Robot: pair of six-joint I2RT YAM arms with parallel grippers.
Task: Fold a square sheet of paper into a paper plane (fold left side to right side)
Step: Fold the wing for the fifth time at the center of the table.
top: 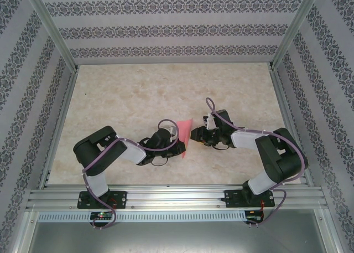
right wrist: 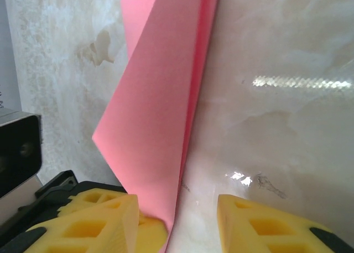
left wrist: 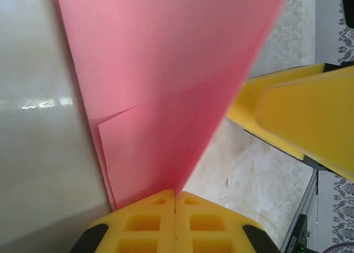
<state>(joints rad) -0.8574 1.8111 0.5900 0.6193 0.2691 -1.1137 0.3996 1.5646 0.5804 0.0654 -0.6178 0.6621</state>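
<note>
Pink paper (top: 184, 134) sat mid-table (top: 138, 92), right between the two grippers: L gripper (top: 173, 142) on its left edge, R gripper (top: 194, 134) just beside its right edge.

L wrist cam: L gripper (left wrist: 175, 200) was clamped tight on the paper (left wrist: 166, 70), pads together w/ no gap, the folded layers coming out of the pinch and fanning wide away from it. An inner flap edge showed in the lower part. R gripper's yellow fingers (left wrist: 298, 114) stood close on the paper's right side.

R wrist cam: R gripper (right wrist: 177, 222) had its jaws apart, not clamped. The paper's (right wrist: 160, 114) narrow tip sat between the fingers (right wrist: 99, 222), against the left-hand one; bare table between it and the other pad.

Orientation: top cam showed a tapered wedge, long axis approx near-to-far across the table, broad end toward the far side, point toward the arms' bases. One side appeared lifted off the surface; how much, can't tell.
</note>
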